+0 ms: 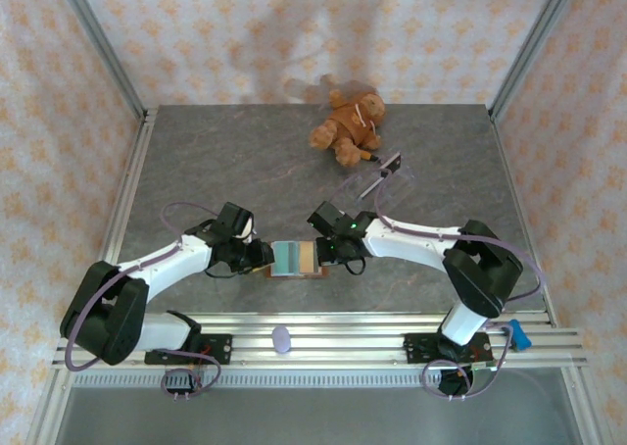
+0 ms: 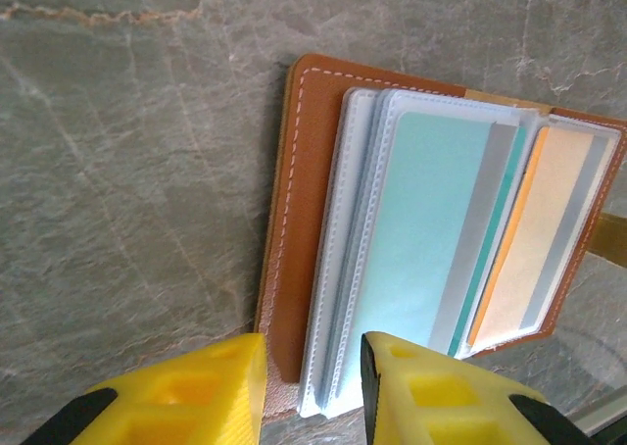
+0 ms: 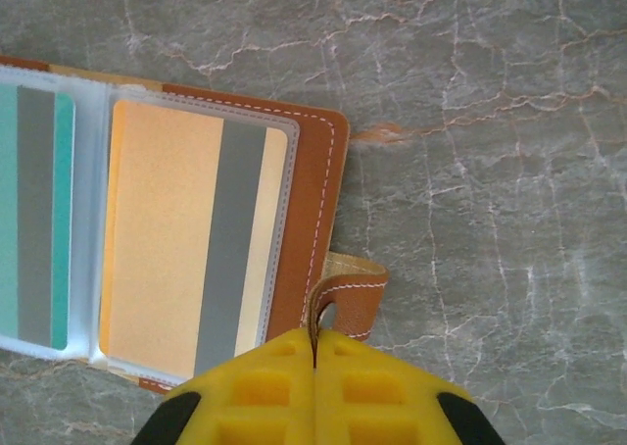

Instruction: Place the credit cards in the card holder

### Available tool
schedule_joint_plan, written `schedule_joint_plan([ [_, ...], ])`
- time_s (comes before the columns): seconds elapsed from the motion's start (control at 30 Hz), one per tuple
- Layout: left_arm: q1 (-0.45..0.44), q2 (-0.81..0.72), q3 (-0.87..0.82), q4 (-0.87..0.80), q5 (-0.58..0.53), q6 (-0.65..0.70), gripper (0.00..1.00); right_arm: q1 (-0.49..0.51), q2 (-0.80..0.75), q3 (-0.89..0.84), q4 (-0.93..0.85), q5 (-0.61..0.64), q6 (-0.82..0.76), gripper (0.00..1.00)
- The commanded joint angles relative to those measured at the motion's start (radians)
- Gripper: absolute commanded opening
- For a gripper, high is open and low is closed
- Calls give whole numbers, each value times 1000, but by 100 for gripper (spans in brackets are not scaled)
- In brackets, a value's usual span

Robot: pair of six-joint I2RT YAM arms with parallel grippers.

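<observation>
inward, left tool [image 2: 313, 371] and right tool [image 3: 314, 352] beside card holder [image 1: 294, 259]

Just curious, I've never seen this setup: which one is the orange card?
On the grey table, front centre, lies an open brown holder. The orange card fills its right sleeve, beside a teal card; both have grey stripes, only colour differs.

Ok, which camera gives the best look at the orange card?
The right wrist view: the orange card lies full-face, its grey stripe plain. The left wrist view shows it slanted near the frame's edge; the top view, a sliver.
</observation>
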Motion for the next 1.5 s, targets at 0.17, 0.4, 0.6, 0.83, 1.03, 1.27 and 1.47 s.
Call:
schedule_joint_plan([
  [0.17, 7, 67, 13, 77, 31, -33, 34, 2, 16, -19, 64, -3, -10, 0],
  [0.4, 7, 59, 25, 42, 17, -18, 33, 1, 24, -36, 112, -49, 1, 0],
  [0.6, 7, 7, 16, -42, -95, -3, 42, 1, 23, -43, 123, -54, -4, 0],
  [0.83, 7, 24, -12, 55, -22, -16, 42, 2, 31, -49, 147, -75, -3, 0],
  [1.03, 5, 75, -13, 104, 22, -22, 35, 1, 30, -50, 164, -91, -2, 0],
  [1.27, 5, 76, 6, 119, 63, -15, 24, 1, 26, -71, 210, -123, 16, 0],
  [1.47, 5, -10, -58, 305, 139, -150, 18, 1, 25, -100, 273, -164, 46, 0],
])
